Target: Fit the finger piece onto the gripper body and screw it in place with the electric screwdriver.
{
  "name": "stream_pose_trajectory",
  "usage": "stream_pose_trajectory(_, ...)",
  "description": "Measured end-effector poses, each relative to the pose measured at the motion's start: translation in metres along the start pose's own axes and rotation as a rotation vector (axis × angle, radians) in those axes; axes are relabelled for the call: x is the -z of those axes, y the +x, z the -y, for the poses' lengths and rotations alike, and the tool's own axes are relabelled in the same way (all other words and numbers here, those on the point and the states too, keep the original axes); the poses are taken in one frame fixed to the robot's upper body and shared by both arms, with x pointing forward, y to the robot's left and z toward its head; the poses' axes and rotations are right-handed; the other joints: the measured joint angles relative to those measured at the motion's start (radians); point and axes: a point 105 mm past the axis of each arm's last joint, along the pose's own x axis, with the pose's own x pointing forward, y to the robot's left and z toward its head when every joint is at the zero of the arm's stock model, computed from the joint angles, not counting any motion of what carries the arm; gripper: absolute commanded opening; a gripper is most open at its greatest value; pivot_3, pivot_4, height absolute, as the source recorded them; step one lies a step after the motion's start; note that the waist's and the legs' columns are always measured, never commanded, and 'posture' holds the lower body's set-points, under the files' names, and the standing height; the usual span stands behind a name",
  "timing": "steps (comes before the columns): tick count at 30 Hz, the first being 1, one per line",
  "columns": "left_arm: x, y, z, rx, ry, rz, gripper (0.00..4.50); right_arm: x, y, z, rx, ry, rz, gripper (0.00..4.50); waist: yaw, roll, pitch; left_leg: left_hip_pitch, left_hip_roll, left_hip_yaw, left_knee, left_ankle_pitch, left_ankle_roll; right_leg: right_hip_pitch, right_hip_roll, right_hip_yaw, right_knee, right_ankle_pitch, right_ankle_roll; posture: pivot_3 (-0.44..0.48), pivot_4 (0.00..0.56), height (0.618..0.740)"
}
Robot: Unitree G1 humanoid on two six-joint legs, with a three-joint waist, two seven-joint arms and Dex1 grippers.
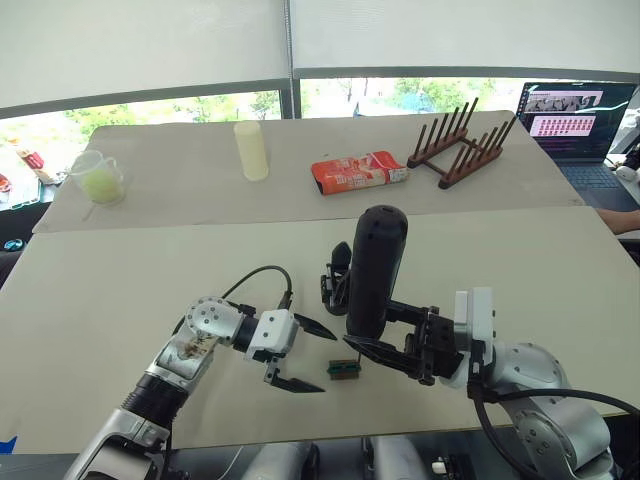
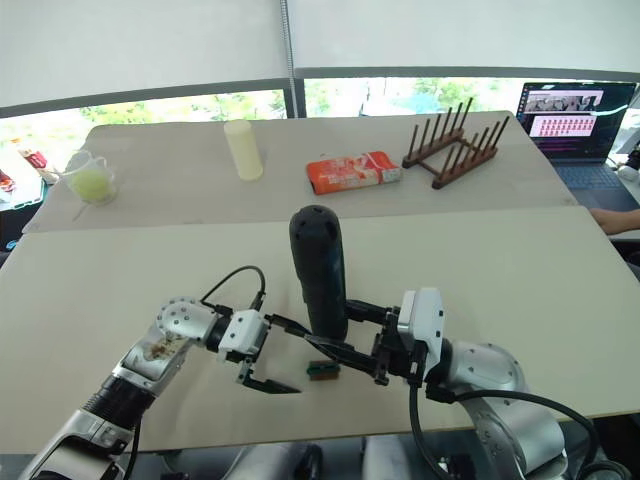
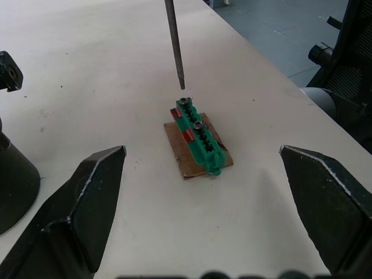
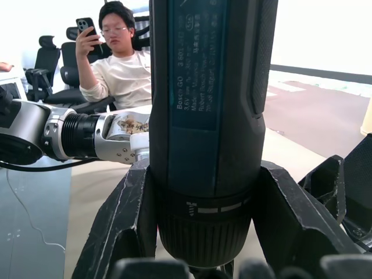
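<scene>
On the far half of the table (image 1: pixel 120 290) I see a clear measuring cup (image 1: pixel 98 178) with yellow-green liquid, a pale cylinder (image 1: pixel 251 150), an orange-red packet (image 1: pixel 357 172) and a wooden peg rack (image 1: pixel 462 145), all well apart from my work area, with a laptop (image 1: pixel 580 122) at the far right edge. Nothing lies between my two arms except the black gripper body and the small green block (image 1: pixel 343 369), which sits on the near table just beside the right tool (image 1: pixel 385 355). That right tool is clamped around the electric screwdriver (image 1: pixel 375 270), holding it upright with the rounded end up; the thick dark body hides most of the gripper body (image 1: pixel 336 283), of which I catch only black linkages and a pointed finger sticking out to the screwdriver's left in the left eye view. The left tool (image 1: pixel 305 355) is spread wide and holds nothing, its fingertips pointing toward the green block. The left wrist view gives me what the head views cannot: the green block rests on a scrap of brown card (image 3: pixel 200 158), carries two screw heads on top, and the screwdriver's thin metal bit (image 3: pixel 174 40) hangs just above the farther screw, not quite touching as far as I can tell. The right wrist view shows printed lettering on the screwdriver's navy casing, both fingers (image 4: pixel 125 221) pressed to its collar, and a seated person (image 4: pixel 119 70) holding a phone behind my left arm. I cannot make out the finger piece as a separate part.
</scene>
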Motion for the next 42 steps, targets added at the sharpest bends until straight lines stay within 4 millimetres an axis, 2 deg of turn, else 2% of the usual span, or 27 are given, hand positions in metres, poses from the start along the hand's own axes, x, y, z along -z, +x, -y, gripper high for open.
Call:
stream_pose_trajectory(15, 0.0011, 0.0077, -0.0009, -0.006, -0.016, 0.000, 4.50, 0.0022, 0.0003, 0.0014, 0.025, -0.008, -0.009, 1.90, 0.000, 0.000, 0.000, 0.000, 0.000, 0.000, 0.000, 0.000, 0.000, 0.000, 0.000, 0.000, 0.000, 0.000, 0.000, 0.000, 0.150, 0.740)
stream_pose_trajectory(42, 0.0011, 0.0092, 0.0001, 0.001, 0.003, -0.004, 4.50, 0.0043, 0.0036, -0.0020, 0.009, -0.003, -0.009, 1.90, 0.000, 0.000, 0.000, 0.000, 0.000, 0.000, 0.000, 0.000, 0.000, 0.000, 0.000, 0.000, 0.000, 0.000, 0.000, 0.000, 0.150, 0.740)
